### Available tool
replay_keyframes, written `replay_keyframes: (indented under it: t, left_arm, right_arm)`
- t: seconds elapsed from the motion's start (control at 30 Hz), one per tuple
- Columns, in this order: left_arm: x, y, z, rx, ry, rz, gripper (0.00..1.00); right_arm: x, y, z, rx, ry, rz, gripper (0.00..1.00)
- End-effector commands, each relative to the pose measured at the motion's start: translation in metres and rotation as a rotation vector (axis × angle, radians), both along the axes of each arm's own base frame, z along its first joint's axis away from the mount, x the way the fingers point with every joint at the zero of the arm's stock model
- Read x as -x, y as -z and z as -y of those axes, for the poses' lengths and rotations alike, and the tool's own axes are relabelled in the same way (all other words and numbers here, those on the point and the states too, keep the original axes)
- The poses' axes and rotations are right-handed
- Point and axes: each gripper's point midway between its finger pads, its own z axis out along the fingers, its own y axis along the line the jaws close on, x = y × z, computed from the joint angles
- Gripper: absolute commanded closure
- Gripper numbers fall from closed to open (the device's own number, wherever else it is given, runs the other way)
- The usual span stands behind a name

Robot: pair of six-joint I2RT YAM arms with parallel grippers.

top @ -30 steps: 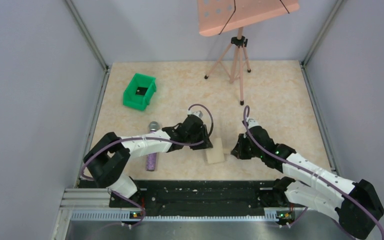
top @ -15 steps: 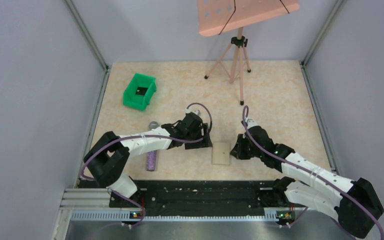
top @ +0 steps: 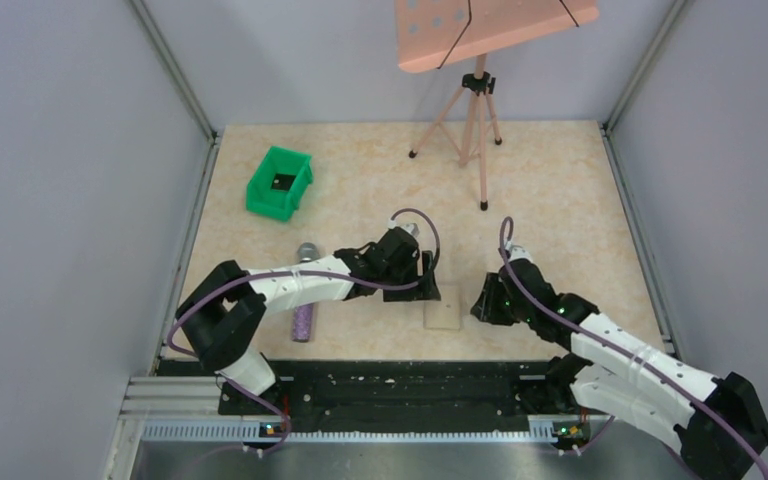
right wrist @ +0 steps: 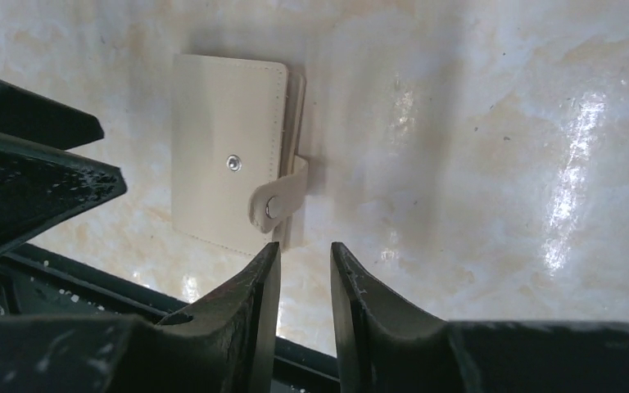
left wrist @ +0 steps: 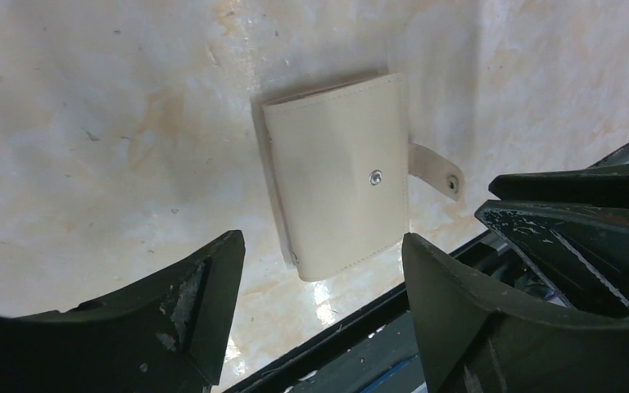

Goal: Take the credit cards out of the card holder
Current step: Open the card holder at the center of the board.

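The flat pale beige card holder (top: 444, 310) lies shut on the shiny beige marbled table (top: 560, 190), between both arms. It looks light, thin and slippery, so its loose snap strap (right wrist: 280, 199) at 3 o'clock seems the best spot to grab. The left gripper (top: 425, 283) has its jaws wide apart and the right gripper (top: 482, 305) has them a little apart; both are empty. A green plastic bin (top: 280, 182) sits at 10 o'clock

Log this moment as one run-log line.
card holder: flat on table, folded shut, strap unsnapped | left gripper: open, empty | right gripper: slightly open, tips by strap, empty | stage: holder not yet opened
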Motion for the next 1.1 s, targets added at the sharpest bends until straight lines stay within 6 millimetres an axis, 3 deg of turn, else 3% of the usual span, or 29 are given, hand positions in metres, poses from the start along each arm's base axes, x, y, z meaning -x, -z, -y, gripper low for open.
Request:
replay_keyframes:
  t: [0.0, 0.2, 0.4, 0.77, 0.87, 1.07]
  left_arm:
    - [0.001, -0.010, 0.016, 0.084, 0.036, 0.005, 0.26]
    - [0.006, -0.009, 0.019, 0.098, 0.051, -0.001, 0.31]
    - [0.008, -0.003, 0.019, 0.097, 0.046, -0.020, 0.37]
    - [0.001, -0.004, -0.032, 0.020, -0.185, 0.049, 0.38]
    - [0.002, -0.007, -0.041, 0.014, -0.206, 0.071, 0.37]
    - [0.002, -0.009, -0.040, -0.006, -0.178, 0.078, 0.36]
  right_arm:
    - [-0.009, -0.052, -0.009, -0.108, 0.041, 0.063, 0.71]
    - [-0.008, -0.076, -0.016, -0.172, 0.033, 0.082, 0.76]
    - [-0.007, -0.095, -0.045, -0.340, -0.042, 0.094, 0.83]
    - [-0.013, -0.044, -0.064, -0.338, -0.050, -0.012, 0.86]
    - [-0.021, -0.033, -0.060, -0.284, -0.022, -0.011, 0.86]
    - [-0.028, -0.006, -0.039, -0.152, 0.070, -0.030, 0.86]
